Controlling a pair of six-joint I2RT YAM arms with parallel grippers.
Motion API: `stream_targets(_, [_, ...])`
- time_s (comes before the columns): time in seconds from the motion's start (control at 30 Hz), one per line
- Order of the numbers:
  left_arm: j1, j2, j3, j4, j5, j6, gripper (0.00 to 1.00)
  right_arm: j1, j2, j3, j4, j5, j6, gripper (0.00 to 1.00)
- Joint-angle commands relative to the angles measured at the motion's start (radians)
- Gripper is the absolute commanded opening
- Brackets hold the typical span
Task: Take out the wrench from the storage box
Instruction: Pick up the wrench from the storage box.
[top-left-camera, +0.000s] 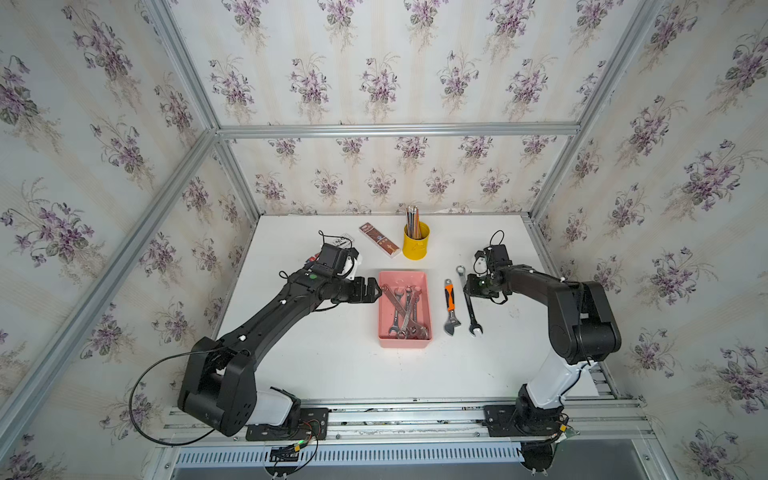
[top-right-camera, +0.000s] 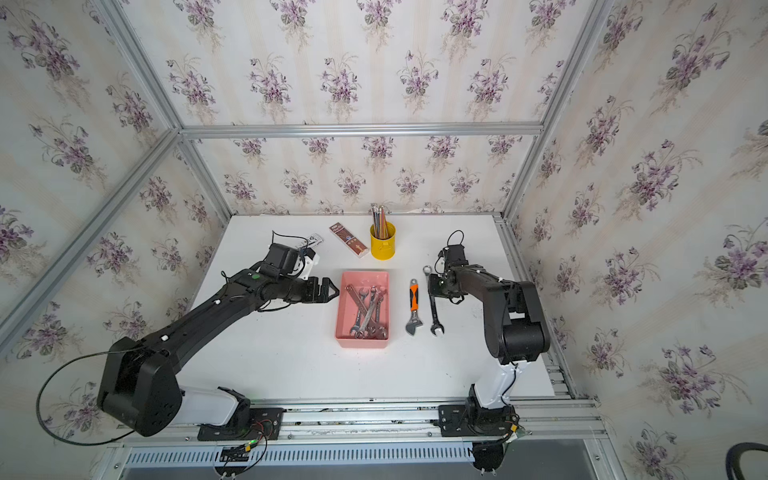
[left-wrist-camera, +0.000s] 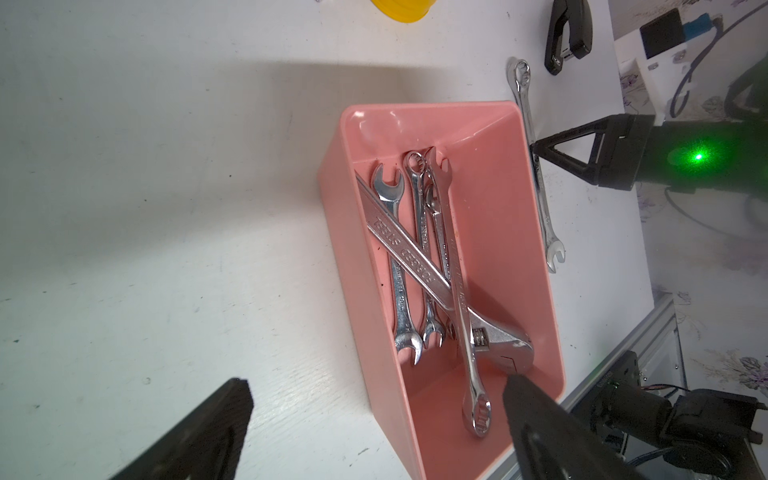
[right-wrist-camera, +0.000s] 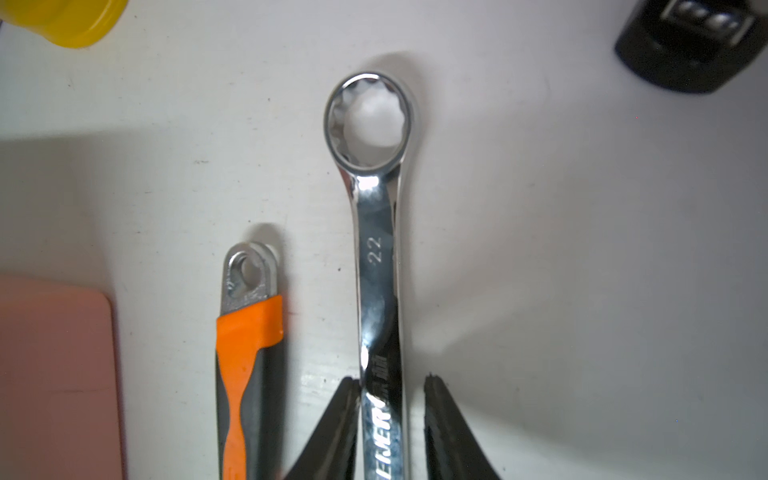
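The pink storage box lies mid-table with several chrome wrenches crossed inside. To its right, on the table, lies a long chrome wrench. My right gripper points down over its shaft with the jaws slightly open: one finger touches the shaft, the other stands apart. My left gripper is wide open at the box's left wall and holds nothing.
An orange-handled adjustable wrench lies between the box and the chrome wrench. Behind the box stand a yellow cup of pencils and a brown packet. A black object sits near my right arm.
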Motion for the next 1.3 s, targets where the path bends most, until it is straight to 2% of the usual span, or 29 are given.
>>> stream_targets(0.0, [-0.001,0.0,0.014,0.014,0.007,0.006,0.99,0.001,-0.045,0.017,-0.039,0.015,0.007,0.37])
stream_targets(0.2, [0.0,0.002,0.02,0.018,0.017,0.0,0.99,0.038,-0.157,0.042,-0.107,-0.02,0.074,0.46])
stream_targets(0.3, [0.003,0.001,0.023,0.02,0.026,0.0,0.99,0.104,-0.212,0.056,-0.158,0.007,0.158,0.49])
stream_targets(0.33, [0.003,0.002,0.023,0.022,0.029,0.0,0.99,0.128,-0.225,0.06,-0.171,0.009,0.192,0.52])
stream_targets(0.37, [0.005,0.002,0.021,0.022,0.034,-0.003,0.99,0.165,-0.24,0.065,-0.188,0.014,0.235,0.61])
stream_targets(0.43, [0.007,0.001,0.015,0.028,0.04,-0.002,0.99,0.233,-0.264,0.073,-0.202,0.032,0.308,0.63])
stream_targets(0.63, [0.018,0.037,0.006,0.049,0.057,0.001,0.99,0.445,-0.252,0.142,-0.247,0.127,0.553,0.62])
stream_targets(0.77, [0.025,0.045,0.002,0.059,0.068,0.009,0.99,0.539,-0.188,0.192,-0.252,0.191,0.708,0.61])
stream_targets(0.97, [0.035,0.038,-0.011,0.073,0.072,0.015,0.99,0.626,-0.035,0.297,-0.314,0.259,0.798,0.61])
stream_targets(1.27, [0.039,0.016,-0.052,0.098,0.079,0.002,0.99,0.634,0.107,0.347,-0.346,0.276,0.895,0.52])
